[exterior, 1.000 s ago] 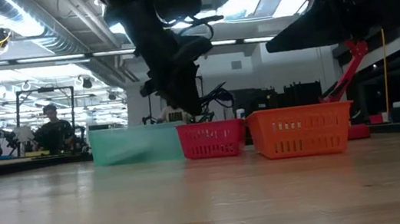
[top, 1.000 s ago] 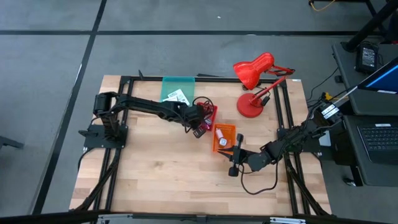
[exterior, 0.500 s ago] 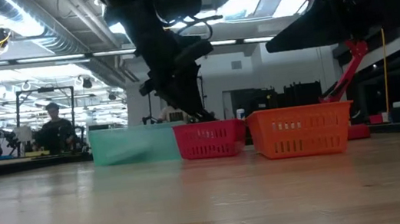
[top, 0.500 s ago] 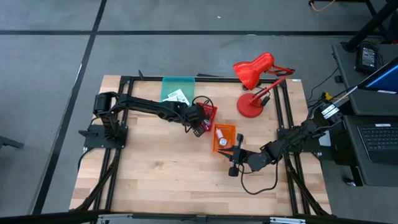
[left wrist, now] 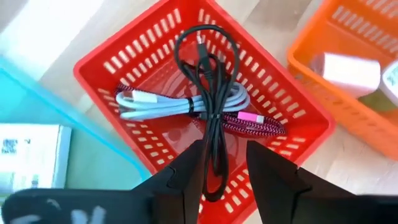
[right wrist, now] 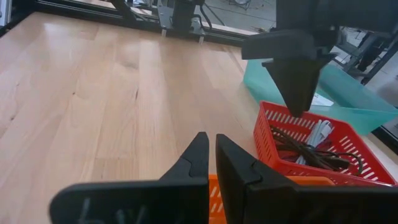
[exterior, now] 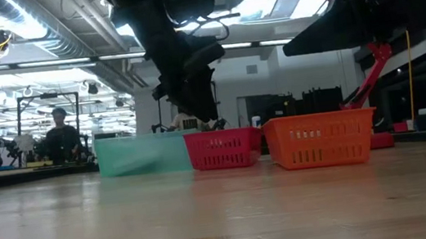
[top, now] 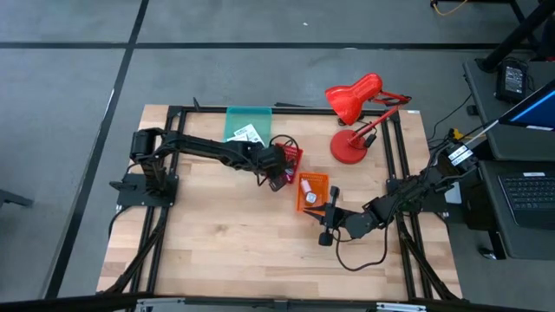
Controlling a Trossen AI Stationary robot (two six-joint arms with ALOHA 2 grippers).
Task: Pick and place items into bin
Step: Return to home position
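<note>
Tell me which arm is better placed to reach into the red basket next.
Left. Its end effector hangs open right over the red basket, above the black cable. The right end effector sits shut beside the orange basket.

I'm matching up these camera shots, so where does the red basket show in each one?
High view: red basket mid-table, right of the teal bin.
Low view: basket at centre, again right of the bin.
Left wrist view: basket fills most of the picture.
Right wrist view: basket farther off, in front of the bin.
Shared landmark: the teal bin next to it.
</note>
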